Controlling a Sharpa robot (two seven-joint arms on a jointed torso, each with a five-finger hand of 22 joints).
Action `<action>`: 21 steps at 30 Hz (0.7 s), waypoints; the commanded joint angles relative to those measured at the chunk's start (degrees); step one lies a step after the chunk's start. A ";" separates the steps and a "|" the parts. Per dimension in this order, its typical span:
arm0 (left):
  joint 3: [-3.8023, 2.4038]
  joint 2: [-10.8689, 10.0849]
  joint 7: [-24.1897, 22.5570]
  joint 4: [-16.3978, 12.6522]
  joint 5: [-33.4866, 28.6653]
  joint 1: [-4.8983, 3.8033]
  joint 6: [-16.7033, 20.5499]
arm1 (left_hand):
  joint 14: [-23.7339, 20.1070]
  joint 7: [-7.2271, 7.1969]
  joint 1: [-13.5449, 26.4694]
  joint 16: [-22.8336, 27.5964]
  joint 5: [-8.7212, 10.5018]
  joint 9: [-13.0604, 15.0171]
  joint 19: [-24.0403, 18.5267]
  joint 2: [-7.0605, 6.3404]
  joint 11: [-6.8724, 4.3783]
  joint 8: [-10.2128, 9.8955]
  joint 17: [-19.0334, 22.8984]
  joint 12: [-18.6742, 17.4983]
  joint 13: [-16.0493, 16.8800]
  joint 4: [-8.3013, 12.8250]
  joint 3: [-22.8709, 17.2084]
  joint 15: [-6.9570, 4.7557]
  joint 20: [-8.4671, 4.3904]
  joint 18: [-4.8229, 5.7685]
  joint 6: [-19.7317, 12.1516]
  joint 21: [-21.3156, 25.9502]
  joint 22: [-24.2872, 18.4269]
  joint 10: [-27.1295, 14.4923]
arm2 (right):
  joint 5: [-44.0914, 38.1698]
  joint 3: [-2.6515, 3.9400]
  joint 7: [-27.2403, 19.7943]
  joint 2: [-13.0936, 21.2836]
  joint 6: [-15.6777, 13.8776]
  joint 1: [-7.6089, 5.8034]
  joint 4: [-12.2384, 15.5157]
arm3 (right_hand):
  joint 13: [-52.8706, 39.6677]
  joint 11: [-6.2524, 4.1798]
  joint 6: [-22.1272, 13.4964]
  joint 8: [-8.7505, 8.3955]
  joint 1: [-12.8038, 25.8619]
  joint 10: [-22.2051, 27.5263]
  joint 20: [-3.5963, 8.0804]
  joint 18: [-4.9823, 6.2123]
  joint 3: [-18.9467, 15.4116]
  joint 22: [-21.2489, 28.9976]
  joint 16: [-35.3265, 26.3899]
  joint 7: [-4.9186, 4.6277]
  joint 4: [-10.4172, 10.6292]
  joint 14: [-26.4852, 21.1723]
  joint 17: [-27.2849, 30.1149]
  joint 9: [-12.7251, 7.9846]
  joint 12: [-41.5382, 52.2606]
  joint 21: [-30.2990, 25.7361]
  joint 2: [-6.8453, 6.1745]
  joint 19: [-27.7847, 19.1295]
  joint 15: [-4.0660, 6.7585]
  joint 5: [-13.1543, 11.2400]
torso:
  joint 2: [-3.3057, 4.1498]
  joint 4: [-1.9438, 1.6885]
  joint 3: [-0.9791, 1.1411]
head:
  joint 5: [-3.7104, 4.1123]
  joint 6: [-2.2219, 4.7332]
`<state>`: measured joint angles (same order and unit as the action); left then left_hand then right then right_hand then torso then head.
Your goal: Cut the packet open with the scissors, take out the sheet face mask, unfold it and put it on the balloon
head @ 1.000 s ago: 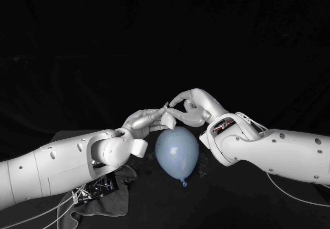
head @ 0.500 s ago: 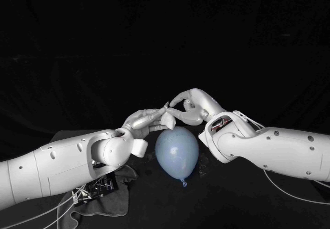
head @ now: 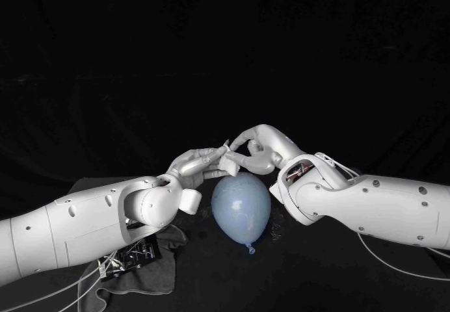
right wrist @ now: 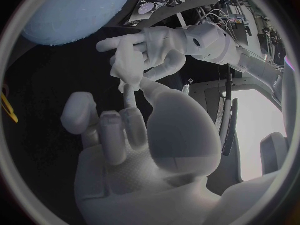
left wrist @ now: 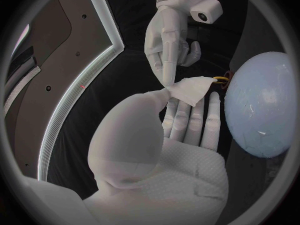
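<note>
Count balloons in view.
1. The pale blue balloon sits mid-table, just below where the left hand and right hand meet at the folded mask. More may be hidden out of sight.

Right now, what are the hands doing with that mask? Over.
Left hand pinches the folded sheet face mask, close by the balloon. Right hand touches its edge with a fingertip. Mask not yet unfolded. Nothing between mask and balloon.

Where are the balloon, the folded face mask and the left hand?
balloon (head: 241, 207): head view, middle of its body.
face mask (left wrist: 191, 89): left wrist view, centre of the folded sheet.
left hand (head: 198, 164): head view, its middle.
</note>
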<state>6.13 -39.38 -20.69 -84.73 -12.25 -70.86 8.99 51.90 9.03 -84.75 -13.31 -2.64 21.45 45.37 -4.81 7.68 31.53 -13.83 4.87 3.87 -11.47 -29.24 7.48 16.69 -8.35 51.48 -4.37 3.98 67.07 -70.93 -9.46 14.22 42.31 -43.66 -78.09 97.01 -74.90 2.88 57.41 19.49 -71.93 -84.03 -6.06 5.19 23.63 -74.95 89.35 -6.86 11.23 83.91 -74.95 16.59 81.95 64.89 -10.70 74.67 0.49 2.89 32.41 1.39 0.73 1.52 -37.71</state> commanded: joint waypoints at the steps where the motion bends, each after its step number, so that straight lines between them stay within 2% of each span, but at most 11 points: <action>1: -0.08 0.12 -0.51 -0.17 -0.30 -0.07 -0.57 | -0.30 -0.19 -0.02 -0.20 -0.09 -0.08 0.20 0.38 -0.14 -0.08 -0.07 0.10 -0.09 -0.27 0.08 -0.04 -0.03 0.01 0.08 -0.16 -0.01 -0.30 | -0.21 0.03 -0.25 -0.18 1.00 0.04 0.01 | -8.71 -0.29 0.26 0.34 -0.52 -1.34 0.09 0.26 -0.48 -7.80 0.25 0.01 0.00 5.38 -13.76 0.05 0.32 0.15 0.20 0.01 -0.02 -0.08 | 0.03 -0.03 -0.01 | 0.02 -0.01; 7: -0.08 0.11 -0.34 -0.20 -0.30 -0.07 -1.19 | -0.49 -0.22 -0.12 -0.26 -0.08 -0.11 0.14 0.34 -0.09 -0.12 -0.14 0.03 -0.10 -0.25 0.15 0.00 -0.02 0.04 0.05 -0.12 -0.03 -0.43 | -0.16 0.03 -0.28 -0.49 1.13 0.07 -0.43 | -8.68 -0.41 0.51 0.42 -0.71 -1.34 0.16 0.26 -0.60 -7.81 0.25 0.16 0.14 5.37 -13.75 0.08 0.29 0.21 0.45 0.05 0.08 -0.09 | -0.02 -0.05 -0.06 | 0.03 -0.08; 12: -0.08 0.09 -0.16 -0.22 -0.24 -0.07 -1.92 | -0.70 -0.22 -0.20 -0.32 -0.08 -0.13 0.05 0.26 -0.05 -0.12 -0.20 -0.04 -0.11 -0.22 0.25 0.05 -0.01 0.08 0.09 -0.06 -0.05 -0.57 | -0.14 0.03 -0.30 -0.66 0.95 0.09 -0.68 | -8.84 -0.73 0.99 0.60 -1.74 -1.50 0.36 0.23 -0.30 -7.87 0.31 0.51 0.14 5.49 -13.96 0.14 0.47 0.39 1.65 0.19 0.34 -0.08 | 0.00 -0.05 -0.05 | 0.02 -0.10; 13: -0.08 0.08 -0.11 -0.23 -0.15 -0.07 -2.15 | -0.70 -0.22 -0.20 -0.32 -0.08 -0.13 0.05 0.26 -0.05 -0.12 -0.20 -0.04 -0.11 -0.22 0.25 0.05 -0.01 0.08 0.09 -0.06 -0.05 -0.57 | -0.13 0.03 -0.33 -0.70 0.81 0.09 -0.74 | -8.92 -0.84 1.17 0.68 -2.13 -1.58 0.45 0.21 -0.03 -7.91 0.34 0.63 0.17 5.53 -14.04 0.17 0.56 0.52 2.36 0.27 0.44 -0.10 | 0.00 -0.05 -0.07 | 0.01 -0.12; 14: -0.08 0.08 -0.07 -0.25 -0.08 -0.07 -2.35 | -0.74 -0.21 -0.22 -0.33 -0.08 -0.13 0.03 0.23 -0.05 -0.11 -0.21 -0.04 -0.11 -0.21 0.29 0.05 -0.01 0.09 0.11 -0.04 -0.05 -0.58 | -0.11 0.03 -0.38 -0.73 0.64 0.10 -0.78 | -9.16 -1.09 1.59 0.92 -2.90 -1.78 0.57 0.11 0.65 -8.05 0.44 0.94 0.10 5.72 -14.38 0.27 0.86 0.98 3.68 0.58 0.61 -0.11 | 0.01 -0.05 -0.05 | 0.00 -0.11; 17: -0.08 0.04 0.04 -0.28 0.05 -0.07 -2.76 | -0.76 -0.21 -0.22 -0.34 -0.08 -0.13 0.02 0.21 -0.05 -0.11 -0.22 -0.05 -0.11 -0.21 0.31 0.06 -0.01 0.10 0.12 -0.03 -0.06 -0.58 | -0.09 0.03 -0.66 -0.76 0.17 0.11 -0.87 | -9.83 -1.74 2.30 1.55 -5.30 -2.36 0.99 -0.07 2.23 -8.34 0.65 1.64 -1.04 6.08 -15.04 0.60 1.67 1.98 5.68 1.26 1.15 -0.10 | 0.04 -0.08 -0.06 | -0.02 -0.10; 21: -0.08 -0.02 0.13 -0.31 0.13 -0.07 -3.08 | -0.76 -0.21 -0.22 -0.34 -0.08 -0.13 0.02 0.21 -0.05 -0.11 -0.22 -0.05 -0.11 -0.21 0.31 0.06 -0.01 0.10 0.12 -0.03 -0.06 -0.58 | -0.13 0.03 -1.03 -0.76 -0.17 0.13 -0.91 | -11.07 -2.33 3.07 2.71 -7.99 -3.34 1.59 -0.39 4.14 -8.77 0.65 2.19 -3.30 6.09 -15.05 1.27 3.16 3.50 6.52 2.28 1.75 -0.09 | 0.01 -0.02 -0.04 | -0.03 -0.15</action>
<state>6.20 -39.59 -20.14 -84.64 -12.28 -70.80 8.44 51.49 9.13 -84.74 -13.30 -2.63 21.18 45.36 -4.82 7.47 31.35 -13.99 4.87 3.81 -11.63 -29.08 7.50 16.69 -8.34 51.36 -4.37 3.97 66.84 -70.76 -9.36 13.69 41.56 -43.65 -78.05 96.26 -74.94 0.82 60.02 21.89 -78.76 -84.05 -4.34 5.18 27.62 -74.92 89.80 -4.65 8.38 84.05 -74.90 17.52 84.94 68.24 -4.52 76.67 1.90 2.49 32.42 1.32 0.67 1.49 -37.81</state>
